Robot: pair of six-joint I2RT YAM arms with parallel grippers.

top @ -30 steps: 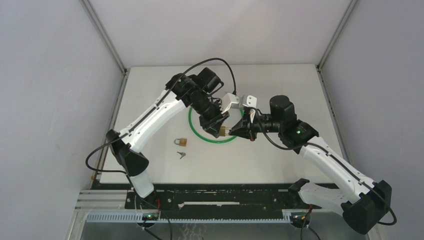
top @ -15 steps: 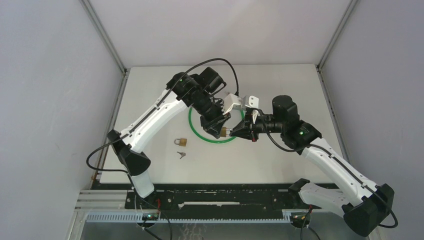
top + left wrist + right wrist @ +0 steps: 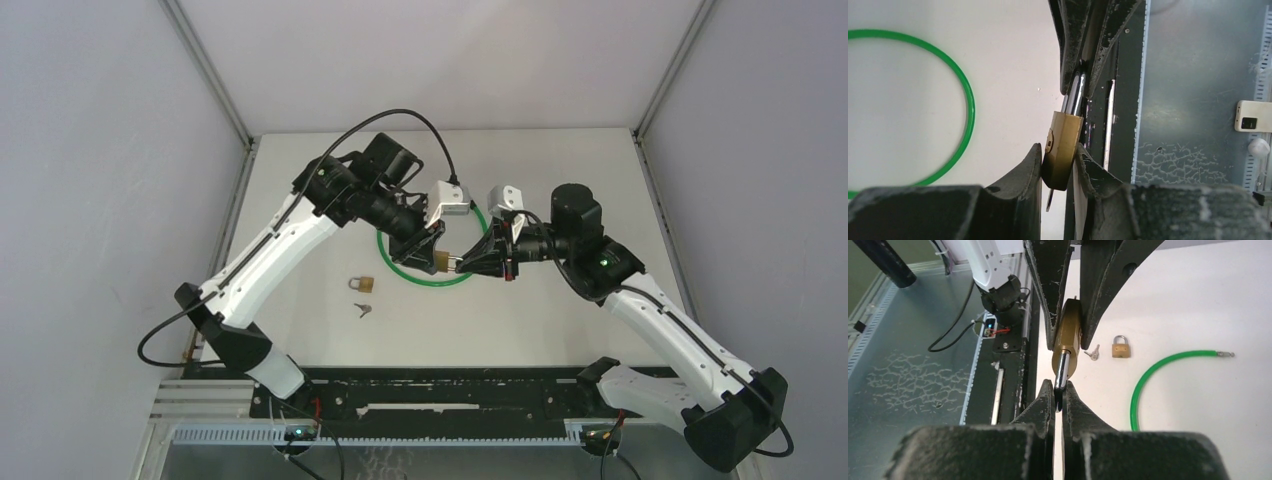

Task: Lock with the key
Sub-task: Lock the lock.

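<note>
A brass padlock (image 3: 441,262) hangs in the air between my two grippers, above the green ring's near edge. My left gripper (image 3: 432,255) is shut on its brass body (image 3: 1063,150). My right gripper (image 3: 462,264) is shut on its steel shackle (image 3: 1062,372), which also shows in the left wrist view (image 3: 1075,95). A thin metal piece (image 3: 1050,200), perhaps a key, sticks out below the body. A loose key (image 3: 363,309) lies on the table, and it also shows in the right wrist view (image 3: 1092,353).
A second, smaller brass padlock (image 3: 363,284) lies just behind the loose key, left of the ring; it also shows in the right wrist view (image 3: 1120,346). The green ring (image 3: 420,281) lies flat mid-table. Grey walls enclose the table on three sides.
My left arm has swung its elbow and wrist to the left and turned, with the padlock still gripped. My right wrist has shifted slightly. The padlock has stayed in about the same place.
</note>
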